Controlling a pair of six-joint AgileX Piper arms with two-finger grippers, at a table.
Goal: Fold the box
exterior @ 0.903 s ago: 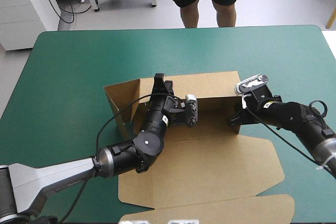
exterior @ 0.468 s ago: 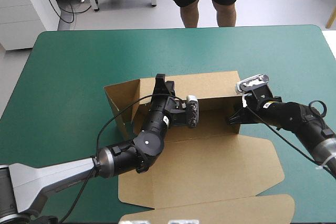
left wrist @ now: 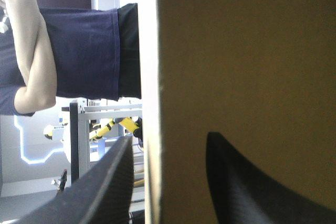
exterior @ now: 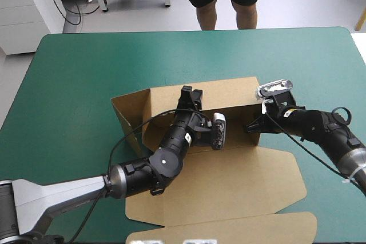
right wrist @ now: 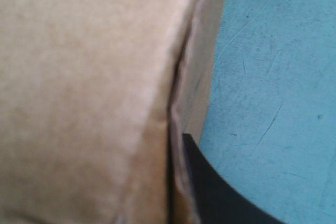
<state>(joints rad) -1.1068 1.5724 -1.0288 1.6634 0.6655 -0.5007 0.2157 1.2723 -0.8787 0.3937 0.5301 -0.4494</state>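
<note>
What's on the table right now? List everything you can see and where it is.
box: one, brown, middle of the table; walls raised at its far part, lid flat toward the near edge.
table: one, teal-green cover, under everything.
left gripper: one, black, at the box's far wall, jaws open astride it.
right gripper: one, black, at the box's right end wall, jaws shut on it.
</note>
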